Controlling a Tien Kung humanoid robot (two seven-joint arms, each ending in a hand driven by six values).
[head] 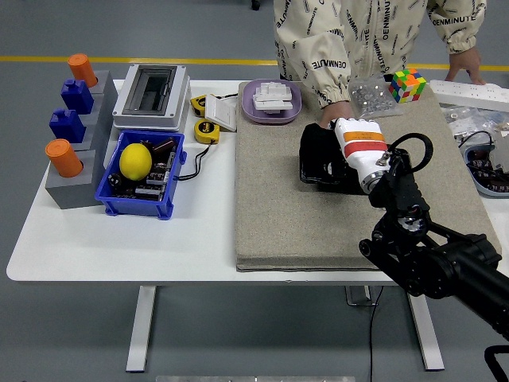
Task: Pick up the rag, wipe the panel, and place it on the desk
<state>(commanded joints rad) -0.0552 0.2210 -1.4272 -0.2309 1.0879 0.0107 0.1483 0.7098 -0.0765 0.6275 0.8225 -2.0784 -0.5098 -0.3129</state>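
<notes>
Black rag (316, 150) bunched under the right robot hand (359, 147), fingers curled down on it, pressed to a dark panel (330, 175) lying on the tan mat (318, 215). Bare mat lies open left of and nearer than the robot hand. A person's hand (328, 118) touches the rag's far edge. White counter (119, 239) bare along its near edge.

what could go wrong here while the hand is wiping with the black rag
The right hand presses the black rag onto the black panel, which a person's hand holds steady on the beige felt mat; a hard stroke might slide the panel instead of wiping it. The person's hand is at the panel's far edge just behind the rag, so a forward stroke could bump it. The clear plastic bag nearby could also get knocked.
</notes>
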